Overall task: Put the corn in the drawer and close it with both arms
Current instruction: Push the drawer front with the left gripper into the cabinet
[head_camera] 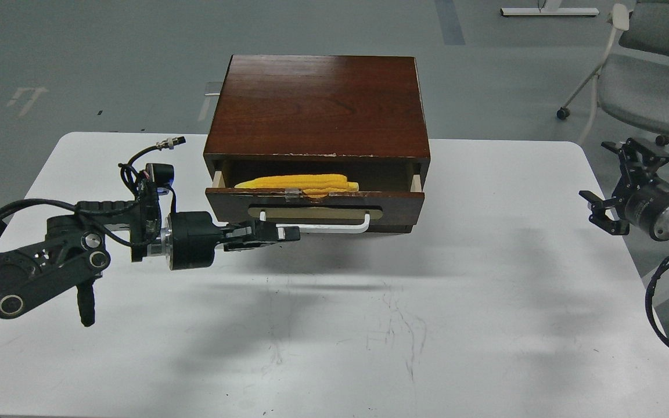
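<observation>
The yellow corn (pixel 297 183) lies lengthwise inside the dark brown drawer (pixel 315 203), which sticks out only a little from its cabinet (pixel 318 107). A narrow strip of pale wood shows at each side of the drawer. My left gripper (pixel 288 233) comes in from the left and is shut on the white bar handle (pixel 334 227), holding its left part. My right gripper (pixel 616 183) hangs open at the table's right edge, far from the drawer, with nothing between its fingers.
The white table (pixel 334 325) carries only the cabinet at its back middle. A grey wheeled chair (pixel 642 69) stands on the floor behind the table's right corner. Black cables (pixel 668 307) loop below my right arm.
</observation>
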